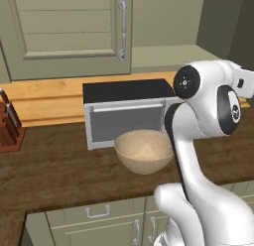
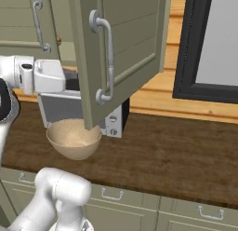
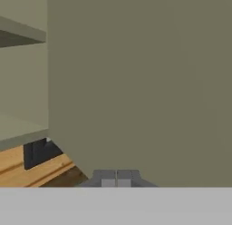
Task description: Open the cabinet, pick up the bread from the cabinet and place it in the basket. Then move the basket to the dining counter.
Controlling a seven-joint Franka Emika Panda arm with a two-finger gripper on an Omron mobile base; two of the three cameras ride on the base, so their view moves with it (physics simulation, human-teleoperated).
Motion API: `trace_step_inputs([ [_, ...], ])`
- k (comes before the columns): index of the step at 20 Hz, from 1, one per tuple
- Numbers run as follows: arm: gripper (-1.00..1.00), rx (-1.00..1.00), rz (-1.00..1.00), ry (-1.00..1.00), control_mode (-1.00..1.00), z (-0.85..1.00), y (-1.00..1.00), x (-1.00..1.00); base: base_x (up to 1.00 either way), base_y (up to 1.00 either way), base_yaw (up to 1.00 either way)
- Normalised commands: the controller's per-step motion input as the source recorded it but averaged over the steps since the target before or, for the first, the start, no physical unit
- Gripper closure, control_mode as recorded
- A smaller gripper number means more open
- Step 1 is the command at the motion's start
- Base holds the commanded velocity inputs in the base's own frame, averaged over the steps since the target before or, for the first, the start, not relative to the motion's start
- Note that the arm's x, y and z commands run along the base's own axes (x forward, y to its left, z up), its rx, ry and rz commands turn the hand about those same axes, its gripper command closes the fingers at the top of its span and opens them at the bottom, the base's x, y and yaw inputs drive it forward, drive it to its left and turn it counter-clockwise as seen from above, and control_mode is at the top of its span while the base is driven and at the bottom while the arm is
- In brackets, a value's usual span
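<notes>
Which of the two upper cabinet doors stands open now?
The right door is open: it swings out over the basket. The left door lies flat and shut. The closed gripper is against the open door.

Base views flank arm, share basket [image 1: 144, 152], hand view close on cabinet door [image 3: 145, 83]

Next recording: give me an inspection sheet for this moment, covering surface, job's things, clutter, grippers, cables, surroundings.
Surface: dark wood worktop, basket and microwave standing on it.
Job's things: cabinet door swung open toward the right base camera; second door shut. Basket empty, in front of the microwave. Bread: partly seen in the upper cabinet.
Clutter: knife block at the left edge.
Grippers: gripper shut, holding nothing, close to the inner face of the open door.
Cables: nothing seen.
Surroundings: window frame at right; low drawers below the worktop.
</notes>
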Motion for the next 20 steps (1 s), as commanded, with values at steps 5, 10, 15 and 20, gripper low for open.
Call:
trace_step_inputs([
  [5,1.00,0.10,-0.06,0.00,-1.00,0.00,-0.97,0.08,0.00,0.00,0.00],
  [10,1.00,0.15,-0.05,0.01,-1.00,-0.02,-1.00,0.02,0.00,0.00,0.00],
  [15,1.00,0.12,-0.03,-0.03,-1.00,-0.03,-0.65,-0.14,0.00,0.00,0.00],
  [20,1.00,0.05,0.12,-0.12,-1.00,-0.10,0.92,-0.60,0.00,0.00,0.00],
])
